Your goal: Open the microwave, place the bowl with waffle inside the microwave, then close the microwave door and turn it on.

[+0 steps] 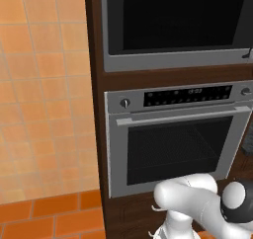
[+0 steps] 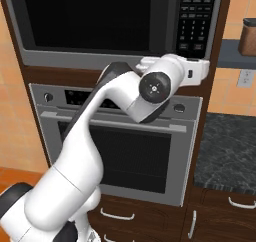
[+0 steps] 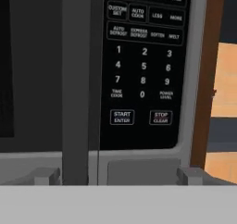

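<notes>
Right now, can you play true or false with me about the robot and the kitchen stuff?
1. The microwave door is shut. True.
2. The gripper holds a bowl. False: its fingers stand open with nothing between them.
3. The silver oven sits below the microwave. True.
4. The hand camera looks at the oven's knobs. False: it faces the microwave's keypad, with number buttons and START.
5. The oven door hangs open. False: it is closed.
</notes>
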Available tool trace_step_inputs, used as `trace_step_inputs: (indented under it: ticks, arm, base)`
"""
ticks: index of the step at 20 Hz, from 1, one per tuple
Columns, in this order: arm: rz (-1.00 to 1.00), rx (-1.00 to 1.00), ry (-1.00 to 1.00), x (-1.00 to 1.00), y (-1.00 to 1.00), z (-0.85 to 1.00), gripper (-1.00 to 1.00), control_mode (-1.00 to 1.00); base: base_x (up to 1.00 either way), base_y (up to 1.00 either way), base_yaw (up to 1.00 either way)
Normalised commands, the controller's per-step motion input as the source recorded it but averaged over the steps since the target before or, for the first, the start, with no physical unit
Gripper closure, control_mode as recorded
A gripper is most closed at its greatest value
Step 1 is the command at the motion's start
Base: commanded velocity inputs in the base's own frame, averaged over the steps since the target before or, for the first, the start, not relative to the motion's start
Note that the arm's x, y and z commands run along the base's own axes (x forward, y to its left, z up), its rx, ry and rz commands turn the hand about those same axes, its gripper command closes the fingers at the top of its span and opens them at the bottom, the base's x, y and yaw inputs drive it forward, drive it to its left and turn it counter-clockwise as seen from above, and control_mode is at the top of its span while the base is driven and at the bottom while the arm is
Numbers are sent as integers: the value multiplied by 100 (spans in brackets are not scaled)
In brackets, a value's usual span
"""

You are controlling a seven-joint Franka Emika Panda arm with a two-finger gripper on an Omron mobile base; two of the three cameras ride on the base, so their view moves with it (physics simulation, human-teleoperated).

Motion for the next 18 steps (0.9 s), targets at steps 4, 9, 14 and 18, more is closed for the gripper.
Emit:
trace_step_inputs:
  ticks: [4,9,14,18]
  arm:
    - [0,2,0,11,-36,-24,-100,-100]
    - [0,6,-1,22,-30,-17,-100,-100]
    - [0,4,0,16,-6,8,-100,-100]
    - [0,2,0,19,-3,18,-100,-100]
  base:
    - [0,0,0]
    - [0,0,0]
    - [0,0,0]
    - [0,0,0]
